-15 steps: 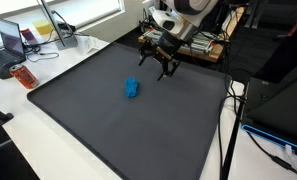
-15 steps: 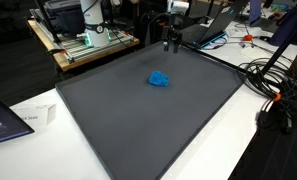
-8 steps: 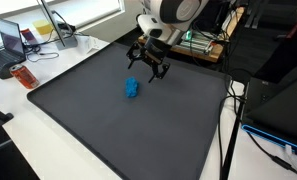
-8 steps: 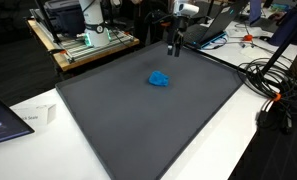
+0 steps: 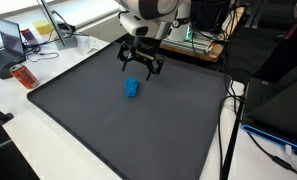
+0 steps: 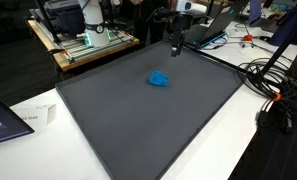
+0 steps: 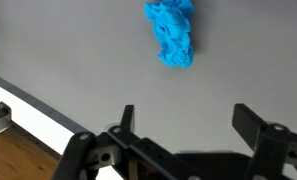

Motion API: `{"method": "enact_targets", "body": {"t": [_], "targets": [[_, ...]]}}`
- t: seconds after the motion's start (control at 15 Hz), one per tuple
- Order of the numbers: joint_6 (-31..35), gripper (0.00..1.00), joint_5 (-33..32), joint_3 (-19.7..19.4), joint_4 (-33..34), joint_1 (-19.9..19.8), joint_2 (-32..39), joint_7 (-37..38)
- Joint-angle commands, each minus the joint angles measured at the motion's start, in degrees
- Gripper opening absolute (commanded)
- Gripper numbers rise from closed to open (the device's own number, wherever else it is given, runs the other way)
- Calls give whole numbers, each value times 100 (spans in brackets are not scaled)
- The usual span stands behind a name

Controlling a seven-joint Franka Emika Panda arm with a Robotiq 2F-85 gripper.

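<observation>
Hovering wide open and empty, the claw [image 5: 140, 68] hangs above the dark mat [image 5: 108, 130] on the desk [image 5: 18, 130]. The crumpled blue cloth [image 5: 132, 89] lies nearby, toward the mat's middle. Best to centre squarely over it before descending.

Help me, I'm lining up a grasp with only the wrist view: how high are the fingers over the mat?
Observer: In an exterior view the open fingers hang clearly above the dark mat, touching nothing.
Operator: Anything else lying on it?
Observer: No, the blue lump is the only thing there, near the middle.
Operator: And beside the mat?
Observer: Tangled cables lie on the white table along one side.
</observation>
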Motion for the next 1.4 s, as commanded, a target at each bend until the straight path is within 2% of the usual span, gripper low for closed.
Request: {"method": "enact_targets", "body": {"t": [0.0, 0.07, 0.2, 0.67, 0.93, 1.0, 1.13, 1.33], "targets": [[-18, 100, 30, 531, -116, -463, -370, -642], [252, 100, 41, 655, 335, -767, -310, -683], [87, 100, 55, 830, 62, -901, -426, -948], [105, 100, 64, 960, 235, -1379, -472, -1537], [148, 100, 64, 1454, 815, -2042, -561, -2522], [-31, 100, 64, 1125, 462, -1633, -458, -2091], [-33, 100, 64, 1311, 627, -1892, -514, -2369], [-33, 100, 64, 1383, 688, -1991, -523, -2454]]}}
